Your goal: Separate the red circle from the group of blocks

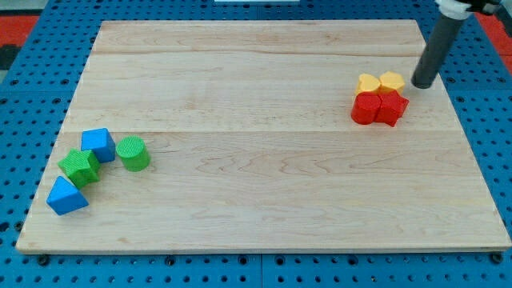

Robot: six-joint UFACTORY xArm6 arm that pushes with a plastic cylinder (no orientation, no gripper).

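The red circle [366, 108] sits at the view's right in a tight group with a red block [392, 107] to its right and two yellow blocks, one [369, 82] above it and one [392, 81] above the red block. All of them touch. My tip [422, 84] is just to the right of the right yellow block, a small gap away, above and right of the red block.
At the view's lower left lie a blue cube [98, 143], a green circle [132, 153], a green star [80, 166] and a blue triangle [66, 197]. The wooden board [256, 160] rests on a blue perforated table.
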